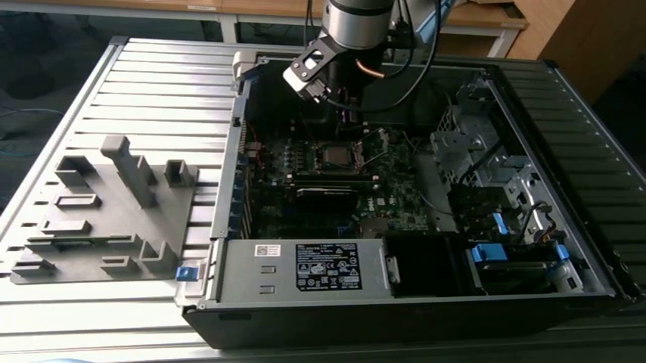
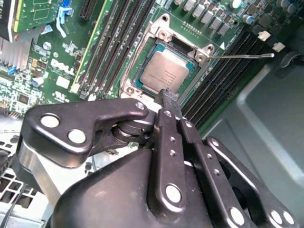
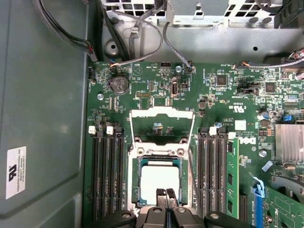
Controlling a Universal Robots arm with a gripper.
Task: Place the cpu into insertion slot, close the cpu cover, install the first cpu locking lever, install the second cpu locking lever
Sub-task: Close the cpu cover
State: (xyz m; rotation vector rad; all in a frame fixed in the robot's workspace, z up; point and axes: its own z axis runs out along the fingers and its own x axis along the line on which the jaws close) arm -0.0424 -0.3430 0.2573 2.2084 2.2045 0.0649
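While cpu (image 2: 164,76) sits in the socket with cover (image 3: 161,113) flipped open beside it, pincer (image 2: 168,96), tips together and empty, hangs above it, not touching. Risk: a sideways drag unseats the unclamped chip.

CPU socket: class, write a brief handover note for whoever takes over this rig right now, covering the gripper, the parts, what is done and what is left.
The cpu lies in the socket.
The gripper is shut, holding nothing, with its tips in the air above the cpu.
The cpu cover is swung open, off the cpu.
One lever sticks out free of the socket.
Done: cpu placed.
Left: closing the cover and installing both levers.
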